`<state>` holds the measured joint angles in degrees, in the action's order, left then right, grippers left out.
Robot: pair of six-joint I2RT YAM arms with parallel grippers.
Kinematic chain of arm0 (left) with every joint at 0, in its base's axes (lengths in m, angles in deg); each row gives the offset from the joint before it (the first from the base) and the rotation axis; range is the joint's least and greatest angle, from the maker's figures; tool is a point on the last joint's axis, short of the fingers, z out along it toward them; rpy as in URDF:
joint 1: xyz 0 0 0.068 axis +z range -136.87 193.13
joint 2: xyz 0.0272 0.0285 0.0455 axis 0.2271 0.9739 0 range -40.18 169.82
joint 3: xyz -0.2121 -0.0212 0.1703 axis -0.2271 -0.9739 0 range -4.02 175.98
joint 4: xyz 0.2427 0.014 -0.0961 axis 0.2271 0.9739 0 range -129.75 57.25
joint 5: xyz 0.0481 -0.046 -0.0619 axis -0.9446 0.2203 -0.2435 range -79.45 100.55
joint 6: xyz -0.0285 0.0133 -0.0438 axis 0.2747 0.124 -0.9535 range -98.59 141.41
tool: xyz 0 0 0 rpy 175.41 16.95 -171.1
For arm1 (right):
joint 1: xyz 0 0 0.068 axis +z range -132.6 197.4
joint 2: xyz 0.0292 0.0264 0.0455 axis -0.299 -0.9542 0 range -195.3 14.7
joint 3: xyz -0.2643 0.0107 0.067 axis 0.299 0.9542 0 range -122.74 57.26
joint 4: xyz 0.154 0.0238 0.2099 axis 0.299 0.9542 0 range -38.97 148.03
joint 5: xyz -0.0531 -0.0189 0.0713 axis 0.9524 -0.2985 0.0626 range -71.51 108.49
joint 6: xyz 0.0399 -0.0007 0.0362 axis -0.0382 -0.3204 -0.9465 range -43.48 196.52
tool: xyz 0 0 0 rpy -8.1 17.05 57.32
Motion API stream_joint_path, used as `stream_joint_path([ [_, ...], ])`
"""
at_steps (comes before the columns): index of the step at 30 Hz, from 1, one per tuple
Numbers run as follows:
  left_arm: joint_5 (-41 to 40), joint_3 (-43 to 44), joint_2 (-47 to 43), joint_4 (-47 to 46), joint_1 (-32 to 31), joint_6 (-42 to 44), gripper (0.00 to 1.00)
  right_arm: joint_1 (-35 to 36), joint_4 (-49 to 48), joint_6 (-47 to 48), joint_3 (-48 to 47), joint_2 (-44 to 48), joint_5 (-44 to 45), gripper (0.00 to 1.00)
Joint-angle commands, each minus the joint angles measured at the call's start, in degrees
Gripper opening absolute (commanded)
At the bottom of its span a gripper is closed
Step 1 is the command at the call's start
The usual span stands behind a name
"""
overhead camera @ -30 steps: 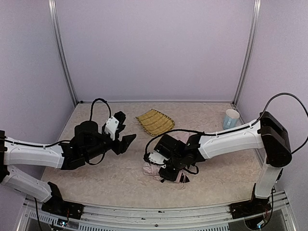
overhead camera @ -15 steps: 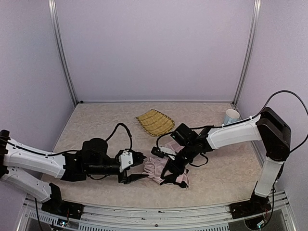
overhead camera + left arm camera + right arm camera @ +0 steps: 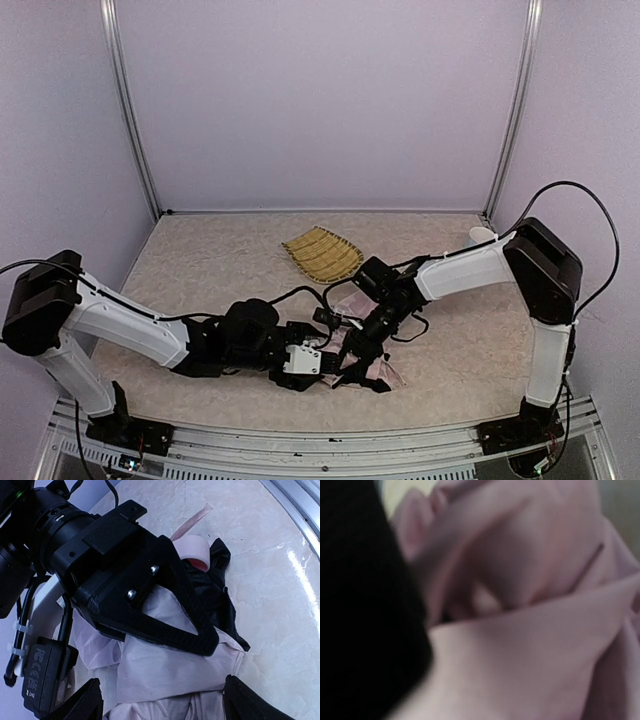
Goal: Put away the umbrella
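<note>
The umbrella (image 3: 385, 374) lies folded near the table's front, a crumpled pale pink bundle with black lining showing. In the left wrist view its fabric (image 3: 170, 665) fills the bottom and its pink handle (image 3: 195, 547) lies beyond. My left gripper (image 3: 325, 365) is low at the bundle's left end, open, with its fingertips (image 3: 245, 702) on either side of the fabric. My right gripper (image 3: 358, 348) comes in from the right and is shut on the fabric; one black finger (image 3: 165, 615) lies across it. The right wrist view shows blurred pink cloth (image 3: 530, 655) and a black gripper part at the left.
A woven bamboo tray (image 3: 322, 254) lies at the back centre. A pale cup (image 3: 480, 236) stands at the back right, partly behind the right arm. The metal front rail (image 3: 300, 510) runs close to the umbrella. Both arms crowd the front centre.
My left arm has swung from the left side down and across to the umbrella, and its jaws have widened. My right gripper stays on the bundle, shifted slightly.
</note>
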<state>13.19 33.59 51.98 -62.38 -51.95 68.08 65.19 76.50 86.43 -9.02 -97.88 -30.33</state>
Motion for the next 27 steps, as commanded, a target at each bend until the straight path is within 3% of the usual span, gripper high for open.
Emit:
stream_joint_path([
  [1, 0.9, 2.4, 3.4, 1.1, 1.0, 4.3, 0.81, 0.8, 10.0, 4.5, 0.5, -5.6, -2.3, 0.11],
  [4, 3.7, 5.0, 7.5, 4.7, 2.5, 3.4, 0.78, 0.5, 11.3, 5.6, -1.2, -6.5, -2.0, 0.14],
  [7, 6.7, 7.8, 9.8, 9.6, 2.7, -0.5, 0.64, -0.5, 10.6, 5.2, -2.8, -6.2, -1.2, 0.21],
  [12, 13.1, 8.3, 10.1, 13.7, 3.5, -6.3, 0.43, -1.9, 3.8, 2.7, -3.1, -2.7, 1.1, 0.45],
  [17, 16.0, 10.0, 11.8, 20.5, 4.1, -10.2, 0.34, -2.6, -3.1, -0.9, -1.1, 5.3, 5.6, 0.68],
  [22, 18.4, 11.7, 14.5, 24.7, 5.2, -13.5, 0.31, -4.5, -10.8, -4.3, 6.1, 17.2, 13.3, 0.77],
  [27, 22.5, 17.9, 19.4, 32.7, 7.4, -16.8, 0.27, -4.5, -14.0, -3.8, 13.4, 28.7, 24.1, 0.78],
])
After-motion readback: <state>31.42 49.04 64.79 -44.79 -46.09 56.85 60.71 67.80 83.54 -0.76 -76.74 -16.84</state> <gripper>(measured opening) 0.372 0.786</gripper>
